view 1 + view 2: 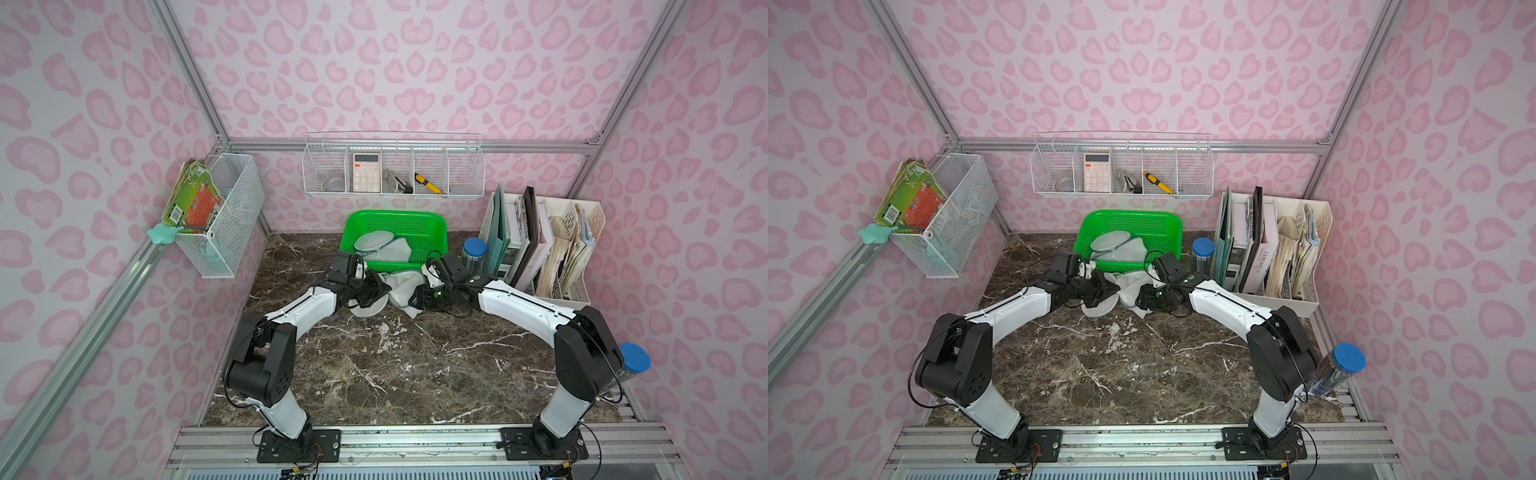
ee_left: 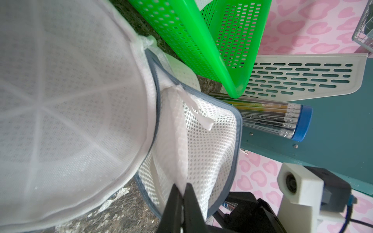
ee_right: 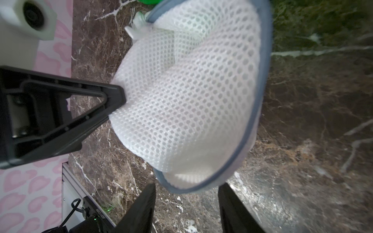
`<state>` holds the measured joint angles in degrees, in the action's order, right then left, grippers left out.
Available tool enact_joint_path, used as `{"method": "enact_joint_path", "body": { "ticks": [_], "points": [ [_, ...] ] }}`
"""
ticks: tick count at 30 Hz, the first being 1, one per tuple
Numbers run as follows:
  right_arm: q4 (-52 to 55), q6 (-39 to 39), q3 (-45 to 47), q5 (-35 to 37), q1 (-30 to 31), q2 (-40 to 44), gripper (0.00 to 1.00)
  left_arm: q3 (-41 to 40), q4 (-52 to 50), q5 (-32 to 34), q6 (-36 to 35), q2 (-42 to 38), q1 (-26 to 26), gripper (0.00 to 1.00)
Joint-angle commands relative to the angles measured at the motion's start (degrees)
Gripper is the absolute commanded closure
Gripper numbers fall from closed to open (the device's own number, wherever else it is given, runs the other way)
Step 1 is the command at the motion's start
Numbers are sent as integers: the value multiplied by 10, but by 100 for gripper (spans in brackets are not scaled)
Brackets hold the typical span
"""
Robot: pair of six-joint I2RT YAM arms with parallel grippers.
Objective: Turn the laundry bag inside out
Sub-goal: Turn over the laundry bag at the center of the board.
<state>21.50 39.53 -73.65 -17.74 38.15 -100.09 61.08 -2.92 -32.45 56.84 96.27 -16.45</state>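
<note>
Left gripper point(image 2: 182, 191) clamped on the white mesh of the laundry bag point(image 1: 401, 286), which sits bunched on the marble table point(image 1: 395, 365) between the two arms. Right gripper point(image 3: 186, 186): jaws apart, holding nothing, just short of the bag's grey-trimmed rim. Behind the bag: green basket point(image 1: 415, 220) containing mesh items, with a blue-capped pencil tube point(image 1: 473, 251) beside it.

- The laundry bag point(image 1: 402, 286) is partly hidden in both top views by the left tool point(image 1: 379, 291) and right tool point(image 1: 413, 300).
- The right tool's fingers point(image 3: 145, 209) are cut off in its wrist view.
- A grey item point(image 1: 333, 183) in the wire shelf point(image 1: 395, 194), perhaps a cup, cannot be made out.
</note>
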Motion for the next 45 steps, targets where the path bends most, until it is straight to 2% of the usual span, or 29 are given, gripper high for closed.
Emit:
{"method": "enact_joint_path", "body": {
  "ticks": [1, 7, 12, 15, 25, 33, 35, 37, 39, 40, 42, 43, 45],
  "points": [
    [-26, 21, 1, -22, -6, -4, 48, -2, 7, 4, 1, -6, -1, 100],
    [-36, 35, -4, -37, -15, -18, 63, -1, 6, 8, 4, -8, -2, 100],
    [-34, 32, 4, -40, -17, -17, 90, 0, 4, 13, 17, -16, -2, 100],
    [-37, 24, 15, -34, -16, -10, 100, 7, 4, 3, 43, -21, 5, 100],
    [-84, -23, 70, 9, -16, -4, 100, 10, 6, -99, 164, -65, 83, 100],
    [-110, -61, 113, 77, -25, -17, 100, -22, 84, -181, 265, -104, 129, 100],
    [-119, -70, 120, 82, -32, -19, 100, -14, 55, -190, 242, -108, 128, 100],
    [-122, -80, 112, 77, -33, -16, 100, 7, -8, -199, 190, -104, 127, 100],
    [-123, -94, 98, 68, -28, -11, 95, 21, -62, -202, 131, -98, 125, 100],
    [-120, -100, 89, 65, -25, -8, 90, 26, -86, -199, 105, -95, 123, 100],
    [-110, -117, 66, 55, -19, -4, 68, 37, -148, -184, 35, -86, 118, 100],
    [-102, -124, 57, 54, -16, -1, 61, 43, -179, -174, 4, -81, 115, 100],
    [-78, -142, 33, 60, -10, 6, 53, 51, -223, -157, -53, -70, 108, 100]
  ]
}}
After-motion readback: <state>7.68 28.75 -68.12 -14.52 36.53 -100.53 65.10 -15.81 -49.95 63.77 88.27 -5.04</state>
